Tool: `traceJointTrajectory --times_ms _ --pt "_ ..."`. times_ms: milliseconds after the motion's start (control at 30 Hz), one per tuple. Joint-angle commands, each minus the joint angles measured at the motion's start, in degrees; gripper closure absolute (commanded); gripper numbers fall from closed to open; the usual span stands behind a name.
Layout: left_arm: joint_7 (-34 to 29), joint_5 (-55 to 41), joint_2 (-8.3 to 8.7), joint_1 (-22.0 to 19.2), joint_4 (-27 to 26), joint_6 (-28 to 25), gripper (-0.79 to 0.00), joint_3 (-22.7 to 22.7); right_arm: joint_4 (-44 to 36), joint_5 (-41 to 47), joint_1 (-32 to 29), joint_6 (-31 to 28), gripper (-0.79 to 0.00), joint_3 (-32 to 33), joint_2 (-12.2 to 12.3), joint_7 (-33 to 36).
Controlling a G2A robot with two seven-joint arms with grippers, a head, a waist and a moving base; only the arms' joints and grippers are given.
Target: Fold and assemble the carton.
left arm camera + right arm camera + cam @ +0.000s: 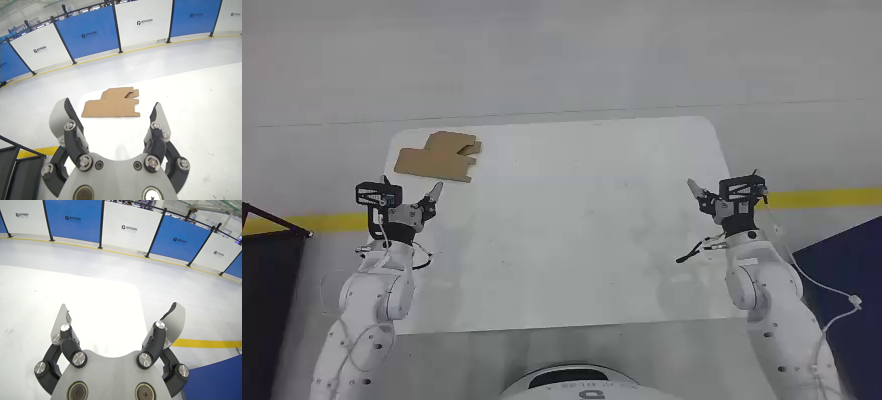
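Carton blank [438, 157], flat, at tabletop [572, 230] far-left corner.
Left hand [111, 111], right hand [119, 306]: wide open, empty; flap layering unclear.

White table [572, 240], rectangular with rounded corners, matte on top and faintly scuffed with small dark specks. Lying directly on it, a single brown carton [437, 157]: cardboard, not yet folded up, flat against the top near the far left corner and close to the far edge. Irregular in outline, stepped along the far side, with notched flaps at the end toward the table's middle, one flap slightly overlapping another there.
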Motion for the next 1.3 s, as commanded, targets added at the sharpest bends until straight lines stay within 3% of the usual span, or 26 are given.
traceJointTrajectory --times_ms 0,100,300,433,467,767,900,1000,1100,1267 --pt "0.00 0.00 0.00 0.00 0.00 0.00 -0.785 0.00 0.00 0.00 0.00 0.00 -0.784 0.00 0.00 0.00" --pt "1.29 1.34 0.03 -0.56 0.45 1.76 -0.785 -1.02 0.00 0.00 0.00 0.00 -0.785 0.00 0.00 0.00" --pt "4.11 4.54 -0.12 -5.71 9.42 5.87 -0.785 -2.18 0.00 0.00 0.00 0.00 -0.785 0.00 0.00 0.00" --pt "5.07 3.86 0.12 -9.29 14.80 -0.25 -0.785 -2.48 0.00 0.00 0.00 0.00 -0.785 0.00 0.00 0.00" --pt "4.41 3.67 0.16 -10.50 16.22 0.57 -0.785 -3.27 0.00 0.00 0.00 0.00 -0.785 0.00 0.00 0.00" --pt "3.18 0.97 0.05 -10.75 17.37 -0.08 -0.785 -3.64 0.00 0.00 0.00 0.00 -0.785 0.00 0.00 0.00" --pt "2.20 0.63 -0.13 -12.25 19.41 2.55 -0.785 -4.00 0.00 0.00 0.00 0.00 -0.785 0.00 0.00 0.00" --pt "1.93 3.97 -0.18 -13.58 18.58 1.69 -0.785 -2.07 0.00 0.00 0.00 0.00 -0.785 0.00 0.00 0.00" --pt "-0.75 13.04 -0.14 -15.93 17.68 2.14 -0.785 1.58 0.00 0.00 0.00 0.00 -0.785 0.00 0.00 0.00" --pt "-3.30 28.88 -0.90 -21.09 17.73 7.46 -0.785 10.39 0.00 0.00 0.00 0.00 -0.785 0.00 0.00 0.00"
